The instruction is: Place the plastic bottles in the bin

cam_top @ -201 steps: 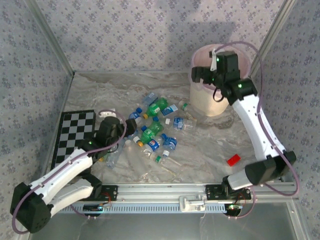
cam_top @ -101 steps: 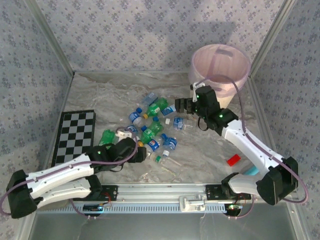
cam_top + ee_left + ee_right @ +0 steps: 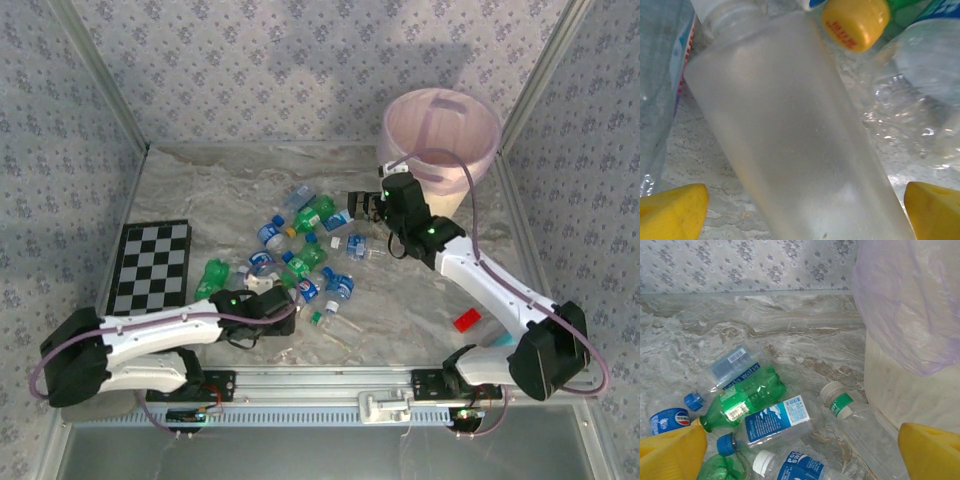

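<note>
**Q:** Left gripper (image 3: 803, 210): what state?
**A:** Its fingers are spread wide and clamp nothing, with one yellow tip at each lower corner of the left wrist view. A clear bottle (image 3: 790, 135), frosted, lies lengthwise between them. A neighbour's yellow cap (image 3: 855, 22) sits just beyond.

**Q:** Right gripper (image 3: 800, 450)?
**A:** It is likewise spread and empty. Below it lie a green bottle (image 3: 747, 397), a blue-labelled bottle (image 3: 772, 422) and a white-capped bottle (image 3: 837, 400), the last near the wall of the bin (image 3: 910, 305).

**Q:** What has changed within the last second?
**A:** The right gripper hung over the bin a second ago and has now swung down to the far edge of the plastic bottles (image 3: 310, 255). The left arm has left the checkerboard (image 3: 150, 265) and reached the pile's near edge — uncovering another green bottle beside the board.

**Q:** Significance for the task?
**A:** One trip to the bin has probably just ended, and two new pick-ups look about to begin. The pile lies on the table (image 3: 200, 190), apart from the bin — so most of the work remains.
</note>
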`<act>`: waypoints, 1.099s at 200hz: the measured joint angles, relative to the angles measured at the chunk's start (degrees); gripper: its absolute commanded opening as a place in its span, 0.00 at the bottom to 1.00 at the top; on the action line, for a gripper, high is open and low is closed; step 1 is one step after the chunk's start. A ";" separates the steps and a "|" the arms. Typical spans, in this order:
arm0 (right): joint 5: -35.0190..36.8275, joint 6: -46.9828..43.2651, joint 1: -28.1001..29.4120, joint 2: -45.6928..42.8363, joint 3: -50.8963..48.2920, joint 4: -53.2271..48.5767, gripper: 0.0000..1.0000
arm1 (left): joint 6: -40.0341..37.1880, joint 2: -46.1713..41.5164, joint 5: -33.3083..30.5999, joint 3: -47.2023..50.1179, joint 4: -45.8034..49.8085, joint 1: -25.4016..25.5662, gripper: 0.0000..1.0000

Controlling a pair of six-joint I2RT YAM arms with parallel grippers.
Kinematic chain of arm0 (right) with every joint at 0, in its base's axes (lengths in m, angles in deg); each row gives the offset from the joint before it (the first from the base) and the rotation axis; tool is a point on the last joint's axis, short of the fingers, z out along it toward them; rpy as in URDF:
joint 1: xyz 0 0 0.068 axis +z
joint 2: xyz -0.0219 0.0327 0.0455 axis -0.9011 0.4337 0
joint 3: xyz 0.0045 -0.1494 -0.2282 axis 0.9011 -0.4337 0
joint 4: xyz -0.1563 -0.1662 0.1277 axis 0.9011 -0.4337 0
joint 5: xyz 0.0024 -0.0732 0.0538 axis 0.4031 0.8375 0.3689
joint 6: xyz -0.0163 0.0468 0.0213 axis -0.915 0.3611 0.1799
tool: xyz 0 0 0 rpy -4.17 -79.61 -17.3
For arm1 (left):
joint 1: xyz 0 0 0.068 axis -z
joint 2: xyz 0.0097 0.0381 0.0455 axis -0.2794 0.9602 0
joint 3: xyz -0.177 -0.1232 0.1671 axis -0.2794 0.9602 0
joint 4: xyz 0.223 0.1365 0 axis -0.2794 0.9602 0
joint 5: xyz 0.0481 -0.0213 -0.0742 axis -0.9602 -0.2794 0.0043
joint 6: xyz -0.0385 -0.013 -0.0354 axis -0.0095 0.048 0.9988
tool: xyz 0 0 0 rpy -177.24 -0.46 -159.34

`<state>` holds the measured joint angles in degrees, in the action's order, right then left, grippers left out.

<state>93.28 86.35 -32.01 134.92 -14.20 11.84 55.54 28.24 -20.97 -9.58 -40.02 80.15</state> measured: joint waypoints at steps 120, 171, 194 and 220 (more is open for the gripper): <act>1.07 1.27 0.28 2.82 0.37 -0.07 1.00 | 0.57 4.55 0.13 1.95 -3.69 0.00 0.61; 0.57 1.20 0.92 2.86 0.39 -0.09 1.00 | -0.42 0.70 -2.25 1.95 -3.10 -0.07 0.50; -1.55 1.22 1.01 2.93 0.37 -0.09 1.00 | -1.55 -5.05 -5.01 1.86 -1.79 -1.03 0.48; -5.92 1.25 1.03 2.93 0.33 0.22 1.00 | -5.86 -12.35 -8.55 1.14 -2.78 -5.14 0.46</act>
<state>87.35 87.59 -30.98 137.85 -13.87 12.06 49.69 15.89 -29.51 -8.44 -42.80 75.01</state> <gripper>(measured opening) 0.999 0.514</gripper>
